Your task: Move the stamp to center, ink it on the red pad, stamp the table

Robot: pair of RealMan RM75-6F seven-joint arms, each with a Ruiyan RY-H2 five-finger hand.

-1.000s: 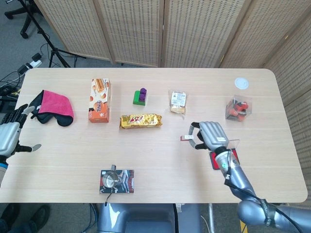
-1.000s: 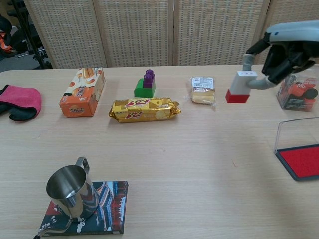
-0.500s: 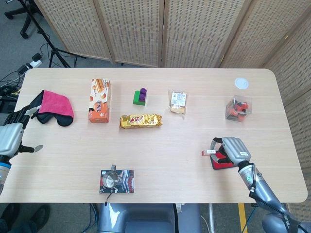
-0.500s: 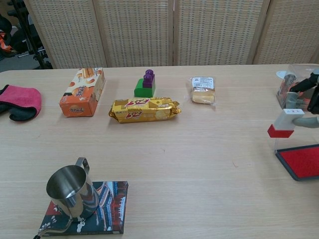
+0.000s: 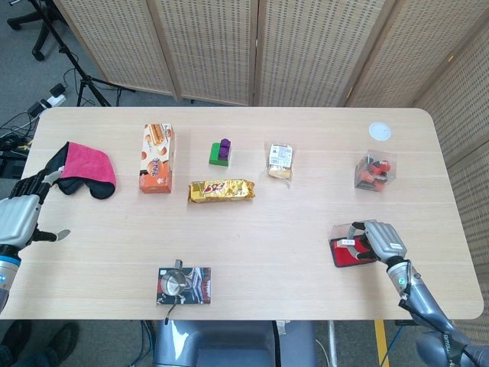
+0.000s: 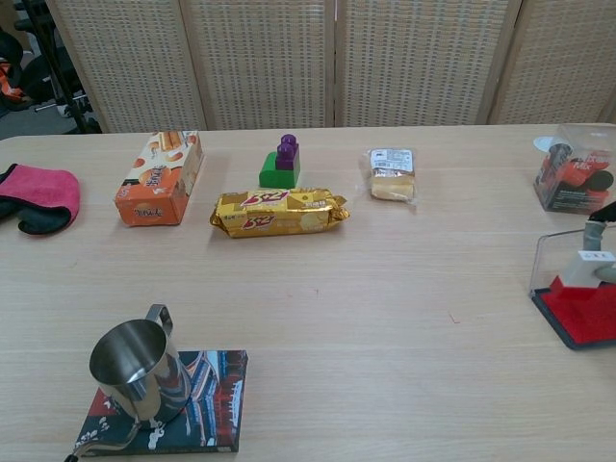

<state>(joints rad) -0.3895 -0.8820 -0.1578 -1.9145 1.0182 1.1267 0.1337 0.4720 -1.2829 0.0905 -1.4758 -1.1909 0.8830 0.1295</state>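
Head view shows the right robot hand [image 5: 380,238] at the near right part of the surface [image 5: 306,199], its fingers curled around the stamp [image 5: 349,241] and holding it just above the red pad [image 5: 345,255]. From above, the stamp's white body shows plainly beside the fingers. Chest view gives the side-on look that the overhead camera lacks: the stamp [image 6: 580,270] stands upright with its long axis vertical, white body above and red base facing down toward the red pad [image 6: 587,316], at the pad's far left corner, with the clear lid [image 6: 545,252] raised behind it; only a fingertip and dark edge of the right robot hand [image 6: 604,246] reach into that frame. The left robot hand [image 5: 17,216] appears in the head view alone, at the far left edge of the surface, holding nothing, with its fingers spread, near a pink cloth [image 5: 82,165]. Well apart from the pad lie a gold snack pack [image 5: 221,189], an orange box [image 5: 156,158] and a metal cup [image 6: 134,366] on a coaster.
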